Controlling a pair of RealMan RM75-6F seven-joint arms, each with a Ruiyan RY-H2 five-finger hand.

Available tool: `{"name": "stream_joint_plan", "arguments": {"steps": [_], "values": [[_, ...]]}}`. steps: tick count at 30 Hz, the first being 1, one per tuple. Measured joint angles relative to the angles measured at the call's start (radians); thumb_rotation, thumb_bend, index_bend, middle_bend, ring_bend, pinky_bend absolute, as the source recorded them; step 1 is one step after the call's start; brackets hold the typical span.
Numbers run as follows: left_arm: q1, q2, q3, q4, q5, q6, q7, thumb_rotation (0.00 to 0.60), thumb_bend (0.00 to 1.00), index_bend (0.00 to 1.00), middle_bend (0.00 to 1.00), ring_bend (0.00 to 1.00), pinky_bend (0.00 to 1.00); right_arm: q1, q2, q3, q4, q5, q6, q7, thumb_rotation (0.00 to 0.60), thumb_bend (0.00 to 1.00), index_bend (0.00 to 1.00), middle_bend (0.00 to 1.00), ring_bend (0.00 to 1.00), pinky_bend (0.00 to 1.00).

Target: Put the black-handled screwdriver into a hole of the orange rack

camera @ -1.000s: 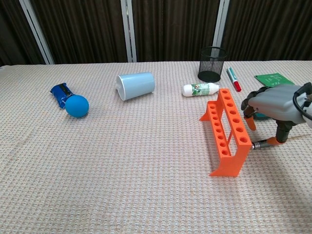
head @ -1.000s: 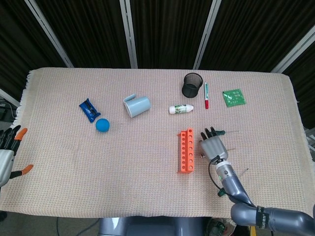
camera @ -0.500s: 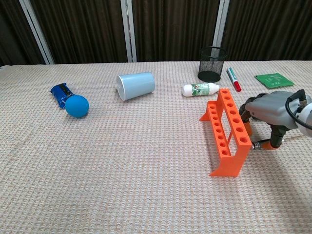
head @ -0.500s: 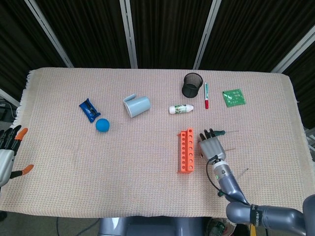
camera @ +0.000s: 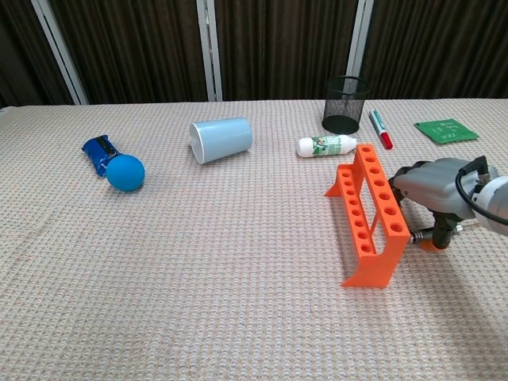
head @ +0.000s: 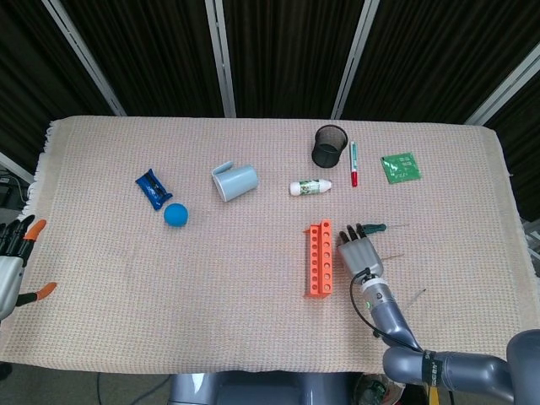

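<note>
Under right hand's fingers (camera: 406, 176): screwdriver (camera: 424, 235)

Covered by a beige woven cloth (head: 253, 312). On it: orange rack (head: 320, 258), blue ball (head: 175, 214) beside a blue packet (head: 153, 189), tipped pale-blue cup (head: 234, 180), white bottle (head: 310, 186), black mesh pot (head: 330, 146), red-capped marker (head: 354, 164), green packet (head: 401, 167).

Right hand (head: 358, 251) palm down, fingers (camera: 407, 176) curled low; left hand (head: 12, 261) at edge, fingers spread.
</note>
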Motion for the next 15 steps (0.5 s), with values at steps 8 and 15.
{"name": "stream_joint_plan", "arguments": {"steps": [8, 15], "values": [[-0.002, -0.003, -0.001, 0.005, -0.009, -0.006, -0.005, 0.6, 0.0, 0.06, 0.0, 0.0, 0.0, 0.012, -0.005, 0.0, 0.007, 0.01, 0.004, 0.009, 0.6, 0.24, 0.5, 0.14, 0.0, 0.0], [-0.004, -0.001, 0.001, 0.0, -0.015, -0.012, -0.001, 0.6, 0.0, 0.06, 0.0, 0.0, 0.0, 0.016, -0.013, -0.004, 0.025, 0.012, 0.001, 0.026, 0.6, 0.25, 0.53, 0.16, 0.0, 0.0]]}}
